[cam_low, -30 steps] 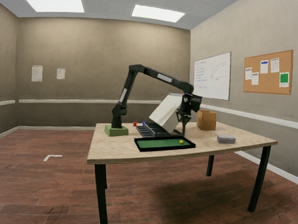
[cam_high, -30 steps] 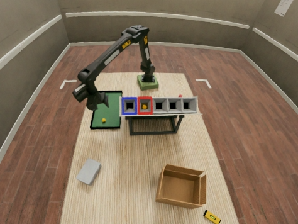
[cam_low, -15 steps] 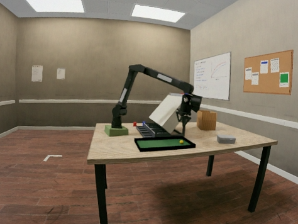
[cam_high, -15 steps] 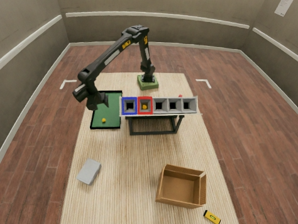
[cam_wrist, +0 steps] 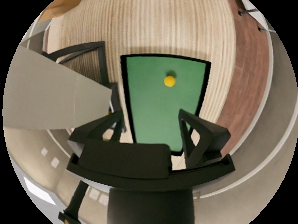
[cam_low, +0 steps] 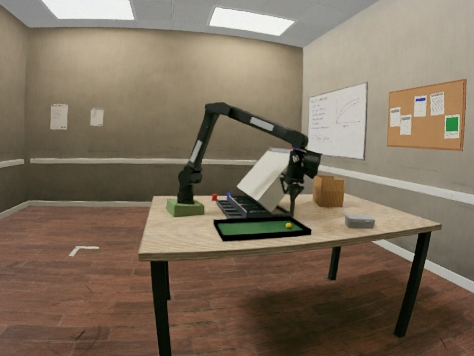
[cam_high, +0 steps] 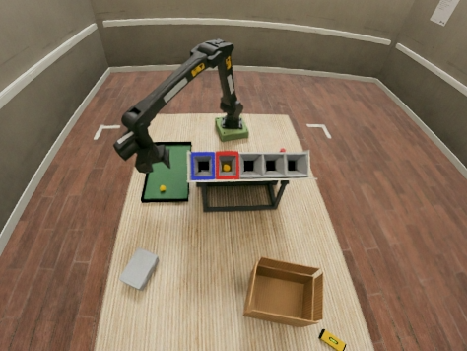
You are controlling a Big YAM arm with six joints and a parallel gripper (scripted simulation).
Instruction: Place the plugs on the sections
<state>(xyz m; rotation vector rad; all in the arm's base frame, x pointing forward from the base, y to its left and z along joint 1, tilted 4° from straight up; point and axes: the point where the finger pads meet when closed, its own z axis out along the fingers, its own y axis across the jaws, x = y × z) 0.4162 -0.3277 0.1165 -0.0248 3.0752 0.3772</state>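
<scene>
A row of several funnels stands on a dark frame; the leftmost is blue-banded (cam_high: 202,166) and the one beside it is red-banded (cam_high: 227,165). A yellow marble (cam_high: 226,168) sits in the red-banded funnel. Another yellow marble (cam_high: 162,187) lies in the green tray (cam_high: 166,173), also seen in the wrist view (cam_wrist: 170,80). My gripper (cam_high: 148,165) hangs open and empty above the tray's far-left part, left of the funnels; its fingers frame the tray in the wrist view (cam_wrist: 152,137). The red plug (cam_low: 214,197) and blue plug (cam_low: 228,195) stand behind the sectioned base (cam_low: 239,206). A white cover (cam_low: 264,180) hides the pipes.
A grey block (cam_high: 140,268) lies front left on the table. An open cardboard box (cam_high: 286,291) stands front right, with a small yellow tool (cam_high: 331,339) beyond it near the edge. The arm's green base (cam_high: 231,129) sits behind the funnels.
</scene>
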